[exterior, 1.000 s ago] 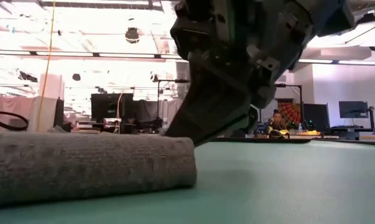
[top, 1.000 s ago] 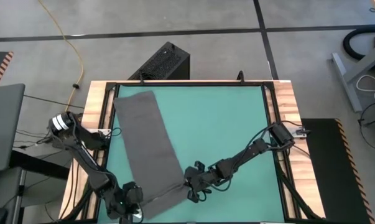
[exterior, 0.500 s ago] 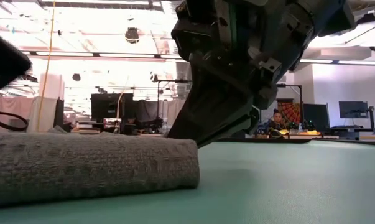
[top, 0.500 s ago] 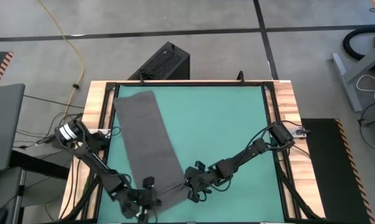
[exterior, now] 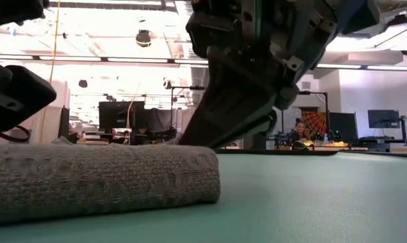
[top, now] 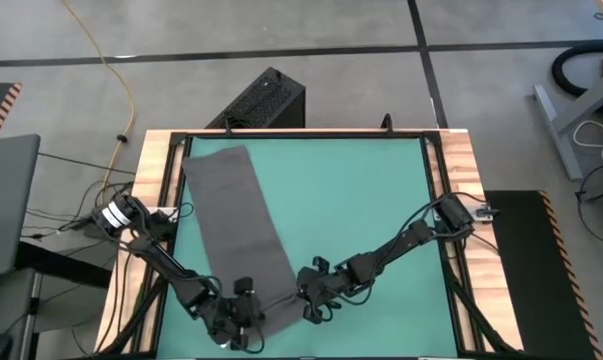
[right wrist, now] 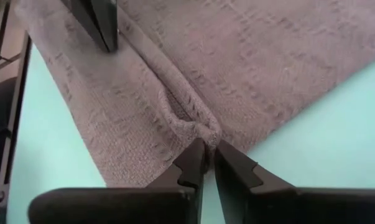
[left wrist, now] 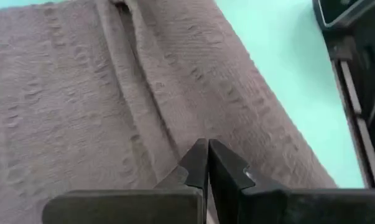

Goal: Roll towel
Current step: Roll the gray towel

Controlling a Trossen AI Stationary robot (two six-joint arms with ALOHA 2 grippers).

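Near table's front edge | left pincer (left wrist: 207,144) closed over towel (top: 239,220) | right pincer (right wrist: 206,149) barely parted at fold, grip unclear

Towel (exterior: 88,179) cut off at low view's left edge; its far length hidden behind near rolled end. White tag not findable in any view. My right gripper (exterior: 210,131) fills low view's top, upper body cut by frame; fingertips hidden behind roll. My left gripper (top: 243,318) partly cut off at low view's left edge. Person (exterior: 299,131) in far room too small to make out.
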